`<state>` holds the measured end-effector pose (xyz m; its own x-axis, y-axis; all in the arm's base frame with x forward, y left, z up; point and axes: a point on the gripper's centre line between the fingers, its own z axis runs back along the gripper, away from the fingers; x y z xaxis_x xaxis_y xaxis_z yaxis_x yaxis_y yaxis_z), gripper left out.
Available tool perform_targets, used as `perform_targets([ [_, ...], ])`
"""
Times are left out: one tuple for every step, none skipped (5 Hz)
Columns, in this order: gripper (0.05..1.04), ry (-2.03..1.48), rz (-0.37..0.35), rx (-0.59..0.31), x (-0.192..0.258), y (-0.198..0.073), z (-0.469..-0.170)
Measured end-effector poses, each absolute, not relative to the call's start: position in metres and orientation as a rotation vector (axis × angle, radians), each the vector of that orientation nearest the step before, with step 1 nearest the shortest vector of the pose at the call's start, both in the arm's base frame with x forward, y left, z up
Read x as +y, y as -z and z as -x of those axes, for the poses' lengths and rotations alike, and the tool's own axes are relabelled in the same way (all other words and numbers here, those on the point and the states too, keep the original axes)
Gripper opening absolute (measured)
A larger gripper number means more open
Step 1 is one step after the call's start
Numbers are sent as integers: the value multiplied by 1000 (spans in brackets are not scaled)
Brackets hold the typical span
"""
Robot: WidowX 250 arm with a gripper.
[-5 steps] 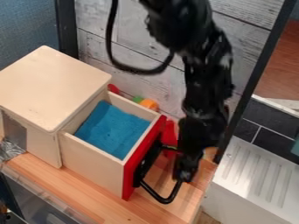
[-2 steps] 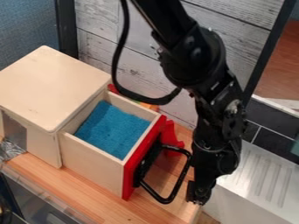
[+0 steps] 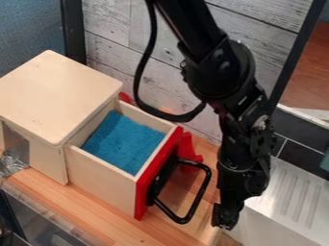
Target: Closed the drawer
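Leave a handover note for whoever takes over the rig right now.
Tool: beside the handle, off its outer side, not touching it.
Drawer: pulled out of the box, blue lining inside, red front facing the tool.
Done: tool is on the handle side.
Left: push the front toward the box until the drawer is shut.

The scene is moderately bright, and soft light falls from above: the flat top of the wooden box (image 3: 57, 91) is paler than its sides. Gentle shading lies inside the drawer (image 3: 99, 178). Small highlights dot the black arm (image 3: 221, 67), crumpled foil (image 3: 11, 164) glints, and a soft sheen crosses the white ridged surface (image 3: 292, 197). The lower left corner is dark.
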<state>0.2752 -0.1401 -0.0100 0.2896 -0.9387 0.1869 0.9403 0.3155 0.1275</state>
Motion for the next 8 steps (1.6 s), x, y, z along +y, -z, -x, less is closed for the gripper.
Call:
perform_targets([
  [1001, 1204, 73, -261, -123, 16, -280],
  [1001, 1158, 154, -289, -107, 18, -279],
  [1000, 1129, 194, -288, -90, 20, -277],
  [1001, 1133, 182, -274, -76, 20, -271],
  [1001, 1152, 155, -246, -70, 24, -263],
  [1001, 1152, 114, -223, -62, 20, -260],
  [1001, 1133, 86, -218, -50, 16, -260],
  [1001, 1078, 71, -187, -35, 16, -260],
])
